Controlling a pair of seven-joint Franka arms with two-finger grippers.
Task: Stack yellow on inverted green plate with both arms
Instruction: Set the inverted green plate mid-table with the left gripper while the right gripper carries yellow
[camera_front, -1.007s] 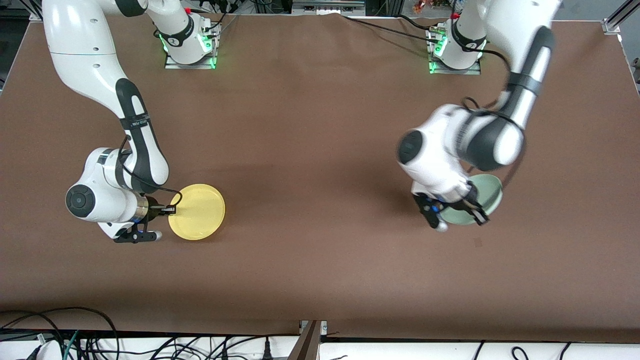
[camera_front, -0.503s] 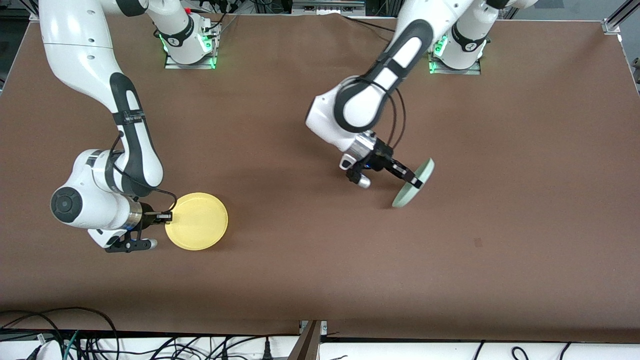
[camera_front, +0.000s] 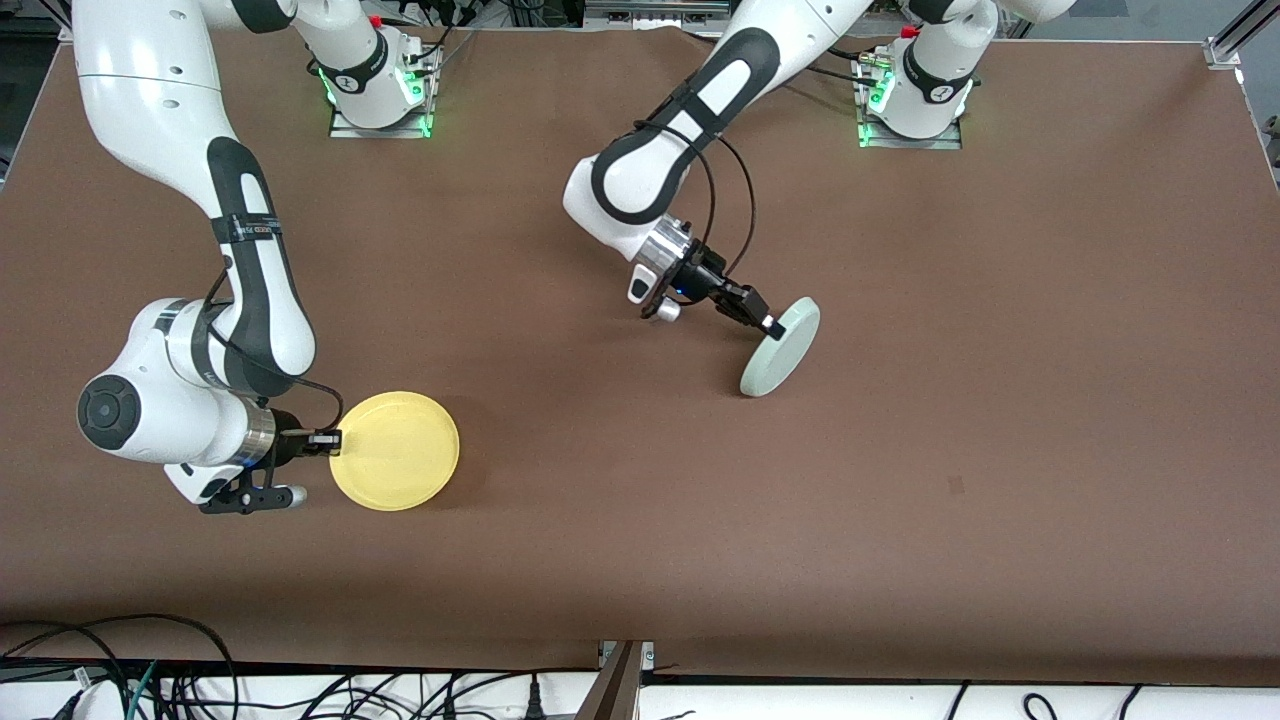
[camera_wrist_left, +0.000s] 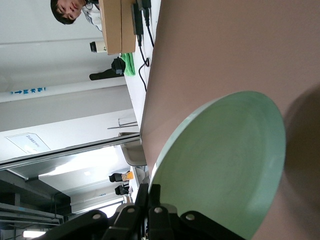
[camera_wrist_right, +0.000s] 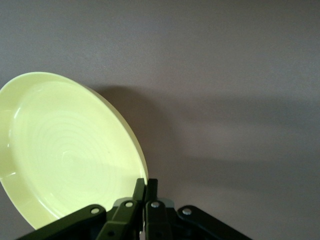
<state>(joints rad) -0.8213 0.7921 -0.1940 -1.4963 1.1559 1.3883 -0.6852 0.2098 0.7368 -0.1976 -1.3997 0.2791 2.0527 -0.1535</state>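
Observation:
My left gripper (camera_front: 768, 326) is shut on the rim of the pale green plate (camera_front: 781, 347) and holds it tilted steeply on edge over the middle of the table. In the left wrist view the green plate (camera_wrist_left: 225, 160) shows above the closed gripper (camera_wrist_left: 155, 192). My right gripper (camera_front: 330, 438) is shut on the rim of the yellow plate (camera_front: 397, 451), held nearly flat, hollow side up, just above the table toward the right arm's end. In the right wrist view the yellow plate (camera_wrist_right: 65, 150) sits beside the closed gripper (camera_wrist_right: 146, 187).
The brown table (camera_front: 640, 520) is bare around both plates. Both arm bases (camera_front: 380, 90) stand along the table edge farthest from the front camera. Cables (camera_front: 150, 680) lie past the table's near edge.
My left arm swung the green plate from its end of the table toward the middle, turning it from flat to on edge. My right gripper shifted the yellow plate slightly nearer the front camera.

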